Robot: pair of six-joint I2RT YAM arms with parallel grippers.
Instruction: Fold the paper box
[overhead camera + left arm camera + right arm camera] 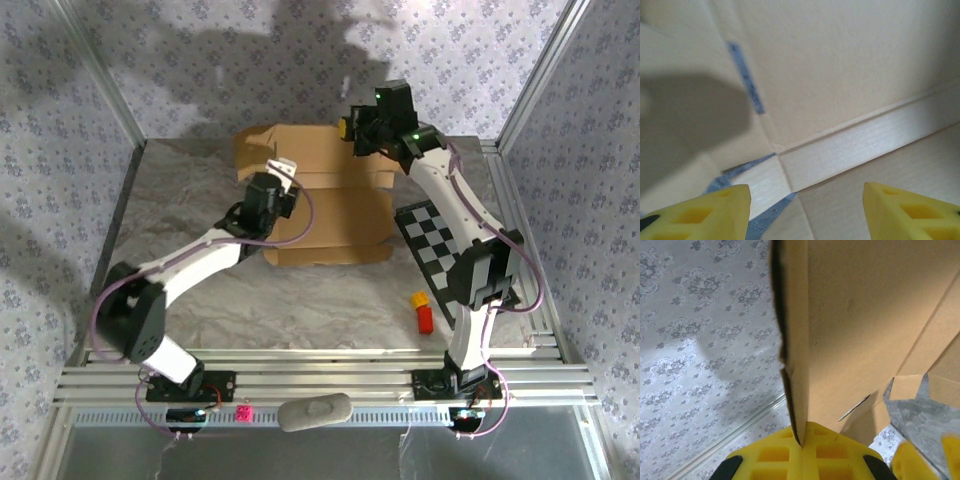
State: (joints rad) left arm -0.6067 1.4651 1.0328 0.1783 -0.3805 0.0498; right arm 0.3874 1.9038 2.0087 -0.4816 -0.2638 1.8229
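Two pincers at the box (pixel 335 215), toward the back of the desk (pixel 300 300).
My left pincer (pixel 805 212) gapes empty over an inner crease; farther back, the right pincer (pixel 802 442) is clamped on a raised flap's edge. I'd hold that pinch firm and press along the crease.

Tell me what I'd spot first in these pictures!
A big brown paper box sits mid-table, half folded. The right fingers pinch one raised flap's edge at the back, while the left fingers hang open over the box's inside. A checkered board lies to its right.
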